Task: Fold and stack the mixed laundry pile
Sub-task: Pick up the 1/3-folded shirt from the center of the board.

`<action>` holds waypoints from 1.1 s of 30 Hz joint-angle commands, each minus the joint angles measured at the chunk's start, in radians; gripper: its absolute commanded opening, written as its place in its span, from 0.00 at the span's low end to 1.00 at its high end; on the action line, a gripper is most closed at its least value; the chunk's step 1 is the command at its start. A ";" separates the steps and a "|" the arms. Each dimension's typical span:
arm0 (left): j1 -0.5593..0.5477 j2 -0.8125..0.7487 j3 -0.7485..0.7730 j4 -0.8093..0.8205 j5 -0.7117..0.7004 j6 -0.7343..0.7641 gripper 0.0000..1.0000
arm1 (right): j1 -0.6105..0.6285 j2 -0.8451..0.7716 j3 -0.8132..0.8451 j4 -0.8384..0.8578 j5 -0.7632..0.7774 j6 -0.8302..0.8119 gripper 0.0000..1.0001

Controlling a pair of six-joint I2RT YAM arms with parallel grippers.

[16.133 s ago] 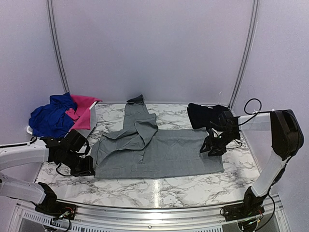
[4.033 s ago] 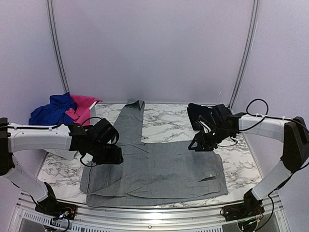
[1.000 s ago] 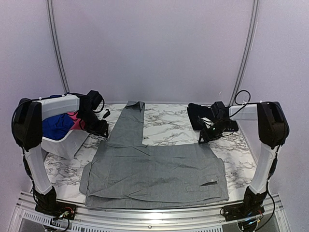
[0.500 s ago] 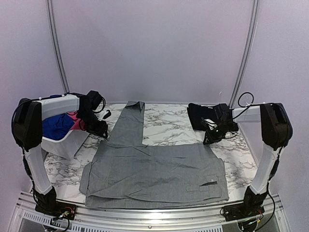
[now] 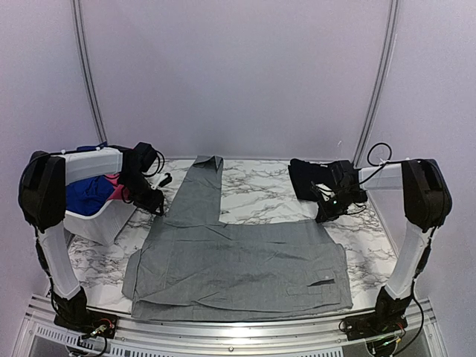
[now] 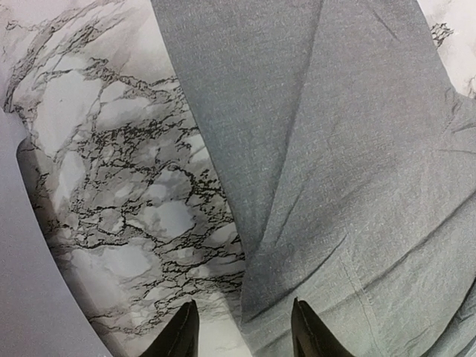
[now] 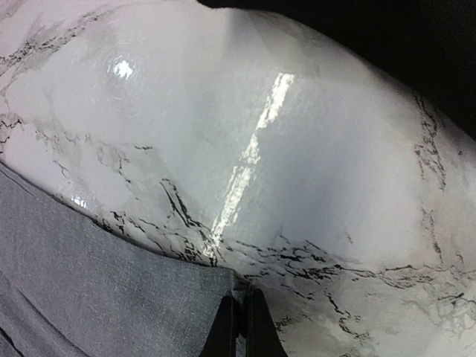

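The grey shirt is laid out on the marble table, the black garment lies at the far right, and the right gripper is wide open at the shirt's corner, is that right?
Not quite: the right gripper is shut, not open, pinched on the corner of the grey shirt, as the right wrist view shows. The rest holds.

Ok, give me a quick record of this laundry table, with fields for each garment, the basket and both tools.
grey shirt: spread flat on the marble table, one narrow part reaching toward the far edge
black garment: folded flat at the far right, off the shirt
basket: white, far left, holding a blue piece and a pink piece
left tool: open, straddling the shirt's left edge
right tool: shut on the shirt's far right corner
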 commanded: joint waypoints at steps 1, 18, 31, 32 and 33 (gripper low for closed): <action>0.008 0.038 -0.009 0.003 -0.004 0.031 0.45 | 0.005 0.018 -0.004 -0.070 0.031 0.021 0.00; -0.010 0.258 0.264 0.149 -0.046 -0.216 0.57 | 0.005 0.048 0.013 -0.073 0.025 0.039 0.00; -0.069 0.375 0.294 0.126 -0.150 -0.204 0.54 | 0.005 0.052 0.006 -0.075 0.022 0.054 0.00; -0.071 0.377 0.286 0.125 -0.131 -0.212 0.51 | 0.004 0.052 0.005 -0.073 0.020 0.056 0.00; -0.072 0.384 0.280 0.125 -0.112 -0.221 0.49 | 0.003 0.054 0.005 -0.071 0.020 0.058 0.00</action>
